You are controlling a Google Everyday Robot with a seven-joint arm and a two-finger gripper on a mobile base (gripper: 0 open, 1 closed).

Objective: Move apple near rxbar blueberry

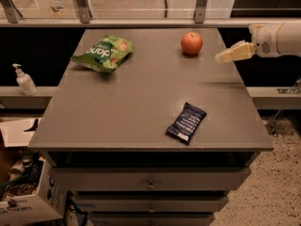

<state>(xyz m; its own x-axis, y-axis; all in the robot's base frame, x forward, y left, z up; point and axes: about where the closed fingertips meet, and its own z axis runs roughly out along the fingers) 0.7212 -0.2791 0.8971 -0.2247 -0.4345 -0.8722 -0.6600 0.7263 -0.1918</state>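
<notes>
We are holding our hand (230,54) at the right edge of the tabletop (141,98), just right of the apple (192,43) and clear of it. Whether it is wide or narrow, we cannot tell. The apple is sitting at the far side of the tabletop, well apart from the blueberry bar (186,122), which is lying flat and askew near the front edge.

We are judging the apple's roundness to be the main risk. If we are nudging it from the side before gripping, it is likely rolling away, toward the far edge or the green chip bag (102,53). A grip off its middle is risking a slip during the carry. Setting it down is also calling for care: with the bar so close to the front edge, a released apple may be rolling off or pushing the bar over.

The chip bag is showing large white lettering that we are not reading with confidence, and the bar's white print is too small to make out.
</notes>
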